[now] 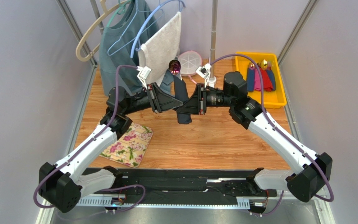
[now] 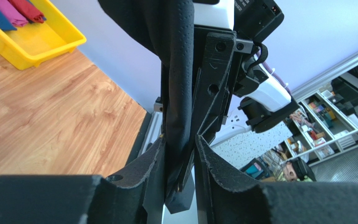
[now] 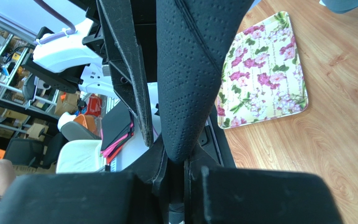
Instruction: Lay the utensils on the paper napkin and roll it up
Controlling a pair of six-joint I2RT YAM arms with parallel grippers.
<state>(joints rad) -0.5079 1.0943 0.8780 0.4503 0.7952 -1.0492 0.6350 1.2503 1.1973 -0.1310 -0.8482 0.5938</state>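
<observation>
The paper napkin [image 1: 181, 93] is a black roll held upright in the air over the middle of the table. A spoon's shiny purple-pink bowl [image 1: 174, 66] sticks out of its top; the other utensils are hidden inside. My left gripper [image 1: 178, 103] comes in from the left and my right gripper [image 1: 188, 104] from the right, and they meet at the roll. In the left wrist view the left gripper [image 2: 181, 144] is closing on the dotted black napkin [image 2: 178, 70]. In the right wrist view the right gripper [image 3: 176, 161] is shut on the napkin [image 3: 190, 70].
A floral mat [image 1: 128, 143] lies at the front left of the wooden table. A yellow tray [image 1: 279, 100] at the back right holds cutlery wrapped in coloured napkins [image 1: 260, 77]. Hangers with a shirt [image 1: 120, 46] and a towel [image 1: 160, 46], a pole [image 1: 212, 28] and a round white dish [image 1: 189, 63] stand at the back.
</observation>
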